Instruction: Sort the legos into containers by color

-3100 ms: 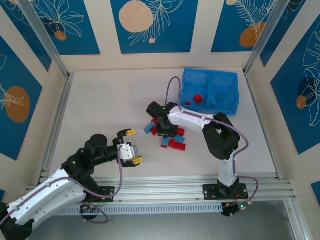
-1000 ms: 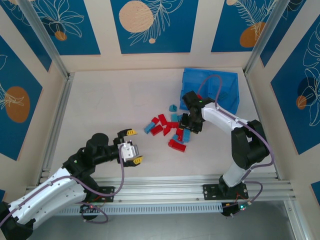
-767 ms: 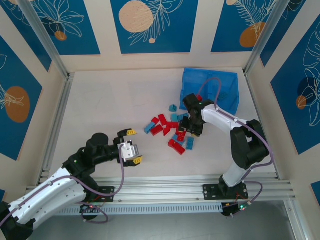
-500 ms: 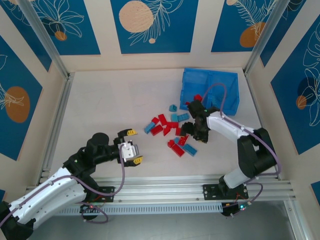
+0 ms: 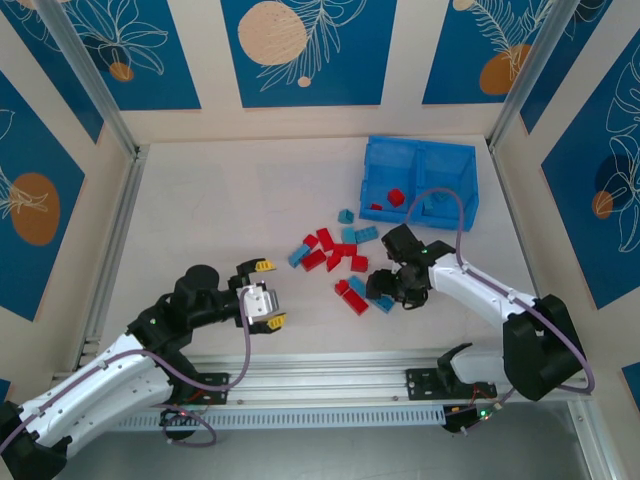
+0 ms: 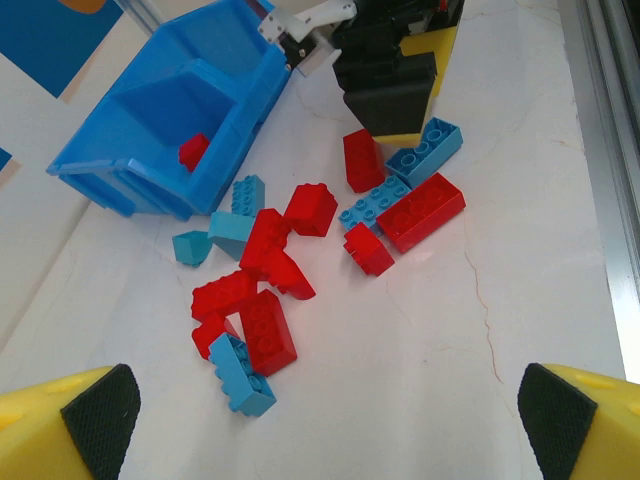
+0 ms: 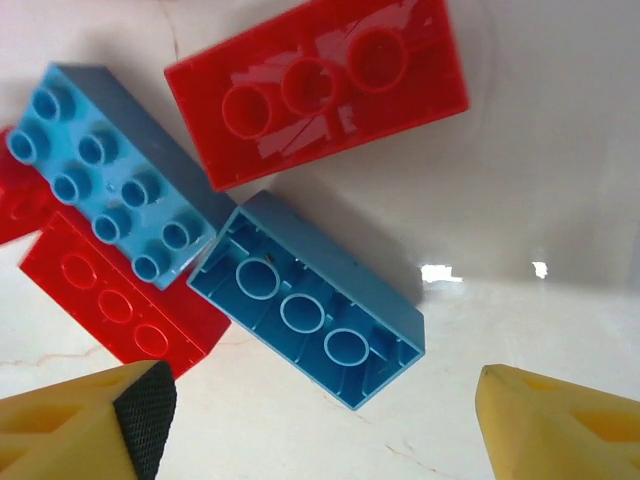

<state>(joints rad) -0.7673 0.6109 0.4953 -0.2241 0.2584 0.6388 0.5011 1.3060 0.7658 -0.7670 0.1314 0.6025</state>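
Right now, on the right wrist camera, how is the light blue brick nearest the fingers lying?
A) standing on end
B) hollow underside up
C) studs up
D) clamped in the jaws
B: the light blue brick just ahead of the right gripper shows three round tubes in its open underside, lying flat on the table.

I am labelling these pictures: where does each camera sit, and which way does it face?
Top external: high behind the bases, facing down on the table; left gripper and right gripper show.
Left wrist: on left gripper, facing legos and bin; yellow fingertips.
Right wrist: on right gripper, close above legos; yellow fingertips.
Shared: top and left wrist see the bin.
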